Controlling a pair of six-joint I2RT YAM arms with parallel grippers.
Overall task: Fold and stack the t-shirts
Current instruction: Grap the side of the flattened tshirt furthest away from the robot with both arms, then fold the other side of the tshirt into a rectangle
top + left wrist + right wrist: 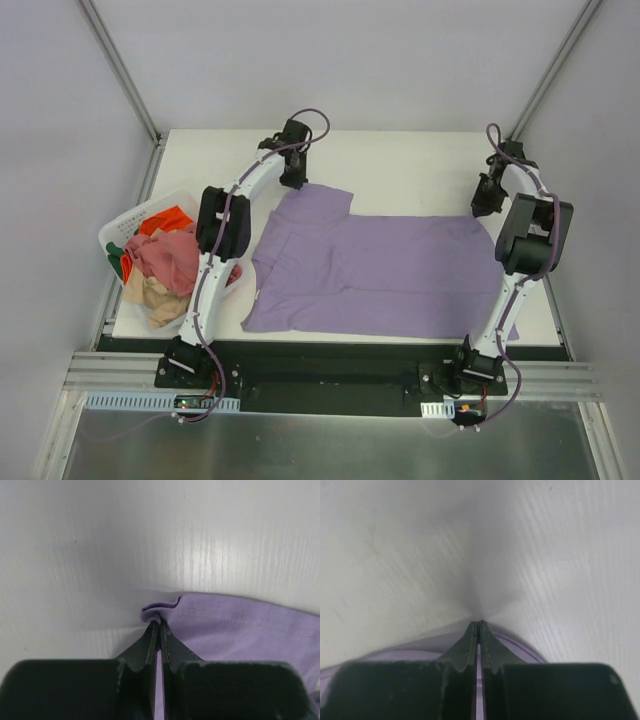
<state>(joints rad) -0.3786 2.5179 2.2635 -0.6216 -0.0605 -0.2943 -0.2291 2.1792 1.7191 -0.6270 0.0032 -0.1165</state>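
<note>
Two pinches on lavender t-shirt [380, 275]: we see left gripper [159, 623] clamping upper-left corner, right gripper [479, 623] clamping upper-right corner.

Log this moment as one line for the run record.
lavender t-shirt flat on table | left fingers shut on far sleeve edge | right fingers shut on far hem corner | other shirts in laundry basket
</note>
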